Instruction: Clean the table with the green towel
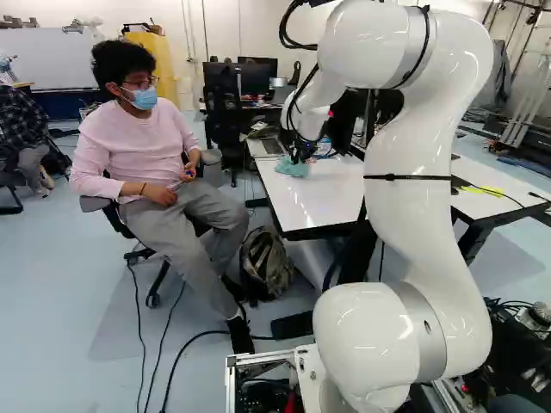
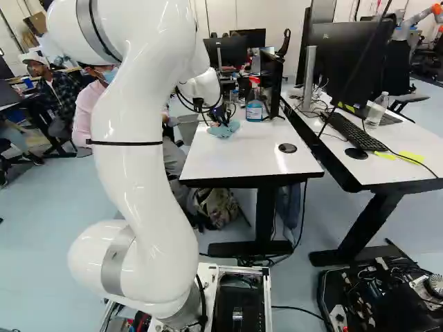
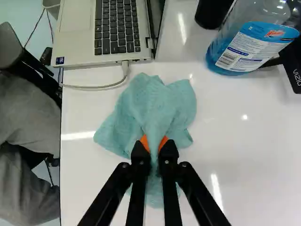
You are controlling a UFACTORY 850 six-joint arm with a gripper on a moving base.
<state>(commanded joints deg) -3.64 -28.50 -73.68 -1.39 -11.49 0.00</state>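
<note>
The gripper (image 3: 154, 141) clamps a bunched fold of the green towel (image 3: 155, 103) between its jaws, evidently so the cloth ahead can wipe the table (image 3: 244, 160). The laptop (image 3: 80, 42) and bottle (image 3: 247, 49) stand farther ahead.

A robot arm (image 2: 142, 159) and monitors (image 2: 349, 59) suggest a lab.

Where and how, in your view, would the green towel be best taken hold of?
I would pinch the green towel by its raised middle fold, from above, a finger on each side: the cloth bunches narrow there, while its edges spread out over the white table. The gripper is shut on that fold.
</note>
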